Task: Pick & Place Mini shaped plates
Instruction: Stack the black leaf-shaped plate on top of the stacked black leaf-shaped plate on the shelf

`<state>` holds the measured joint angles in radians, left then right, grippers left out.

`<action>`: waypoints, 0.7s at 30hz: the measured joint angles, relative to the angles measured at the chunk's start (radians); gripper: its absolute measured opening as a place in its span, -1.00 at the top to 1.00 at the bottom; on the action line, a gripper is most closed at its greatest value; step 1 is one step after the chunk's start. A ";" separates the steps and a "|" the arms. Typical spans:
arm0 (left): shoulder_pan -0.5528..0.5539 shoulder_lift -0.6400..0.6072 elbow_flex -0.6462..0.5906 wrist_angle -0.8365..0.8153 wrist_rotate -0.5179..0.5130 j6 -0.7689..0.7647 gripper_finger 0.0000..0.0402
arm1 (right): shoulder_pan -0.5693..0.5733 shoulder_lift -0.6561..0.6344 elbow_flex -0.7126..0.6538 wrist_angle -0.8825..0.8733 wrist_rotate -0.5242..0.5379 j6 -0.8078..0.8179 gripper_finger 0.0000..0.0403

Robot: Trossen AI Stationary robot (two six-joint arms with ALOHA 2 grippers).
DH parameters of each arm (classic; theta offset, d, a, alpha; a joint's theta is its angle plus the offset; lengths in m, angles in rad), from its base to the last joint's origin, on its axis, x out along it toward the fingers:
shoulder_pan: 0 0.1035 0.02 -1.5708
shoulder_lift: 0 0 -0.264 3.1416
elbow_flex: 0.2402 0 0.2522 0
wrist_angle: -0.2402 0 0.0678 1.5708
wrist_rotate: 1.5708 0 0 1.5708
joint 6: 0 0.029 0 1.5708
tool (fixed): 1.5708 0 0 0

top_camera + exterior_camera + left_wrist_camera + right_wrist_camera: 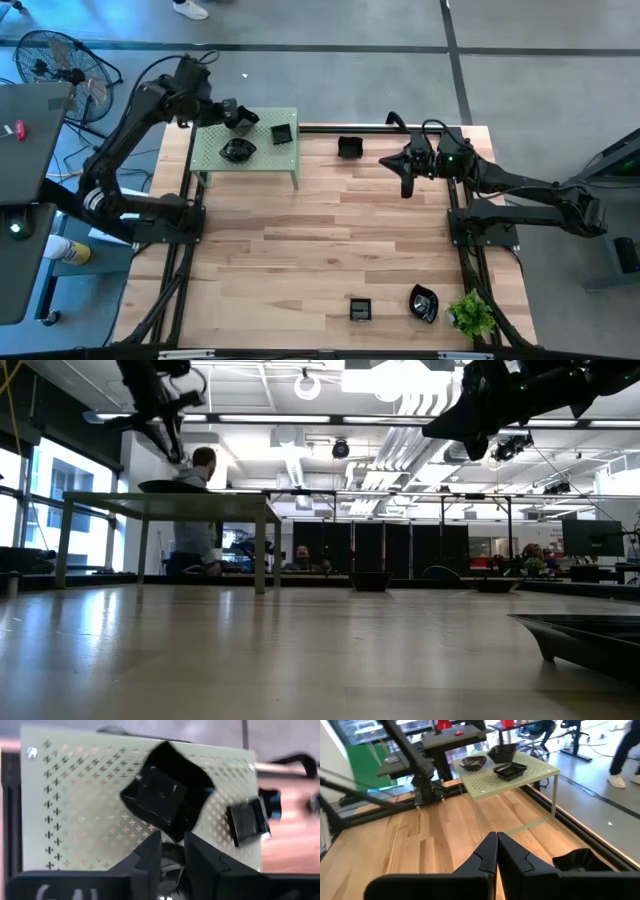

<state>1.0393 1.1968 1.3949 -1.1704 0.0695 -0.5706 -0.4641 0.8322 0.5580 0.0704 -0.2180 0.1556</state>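
Observation:
A pale green perforated stand (262, 158) stands at the table's far left and carries three mini shaped plates. One is a glossy black, leaf-like plate (165, 790) at the stand's near side. Another is a square plate (247, 820), and the third is another square one on the stand's far side. My left gripper (172, 852) is closing on the edge of the far square plate. My right gripper (496, 842) is shut and hangs in the air over the far right of the table (388, 160), with nothing in it.
A black plate (349, 147) lies on the wood beside the stand, near my right gripper. Two more plates (360, 309) (424, 303) and a small green plant (472, 315) sit at the near right edge. The middle of the wooden table (320, 240) is bare. People are in the room behind.

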 joint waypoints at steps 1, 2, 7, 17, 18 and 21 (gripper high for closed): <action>-0.022 -0.013 0.000 0.003 -0.017 0.031 0.64 | 0.000 0.000 0.002 -0.002 0.004 0.001 0.99; -0.049 -0.027 0.000 0.008 -0.038 0.060 0.69 | 0.000 0.000 0.008 -0.012 0.010 0.001 0.99; -0.237 -0.067 -0.003 0.094 -0.144 0.160 0.95 | 0.000 0.000 0.071 -0.120 0.075 0.001 1.00; -0.642 -0.083 -0.155 0.599 -0.163 0.231 0.99 | 0.011 0.000 0.211 -0.502 0.123 0.074 1.00; -0.674 -0.083 -0.176 0.646 -0.164 0.245 0.99 | 0.018 0.000 0.213 -0.533 0.127 0.084 1.00; -0.755 -0.083 -0.237 0.763 -0.166 0.273 0.99 | 0.057 0.000 0.215 -0.608 0.136 0.124 1.00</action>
<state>0.2839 1.1137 1.1575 -0.4075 -0.0967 -0.2974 -0.4075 0.8318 0.7727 -0.5380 -0.0824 0.2793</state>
